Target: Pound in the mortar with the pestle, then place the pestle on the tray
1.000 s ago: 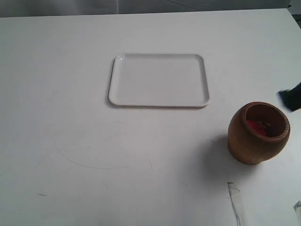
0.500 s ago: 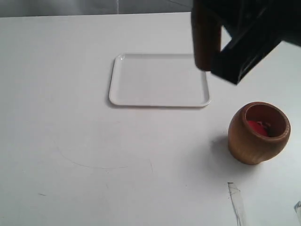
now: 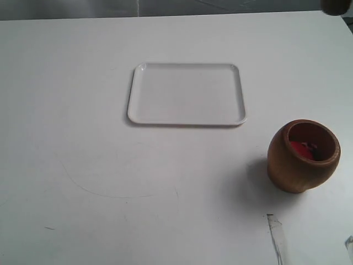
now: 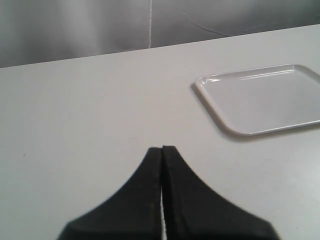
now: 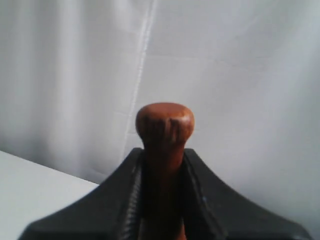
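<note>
Glossy plastic tray (image 3: 187,94), smooth wooden mortar (image 3: 284,165), polished wooden pestle (image 5: 165,125), matt table (image 3: 83,138)

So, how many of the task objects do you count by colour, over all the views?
Brown wood: 2, the mortar and the pestle
White: 1, the tray
Total: 3

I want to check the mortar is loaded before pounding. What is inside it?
Inside the mortar lies something red, with a small dark speck beside it. The near wall hides the bottom, so how much is there cannot be told.
</note>
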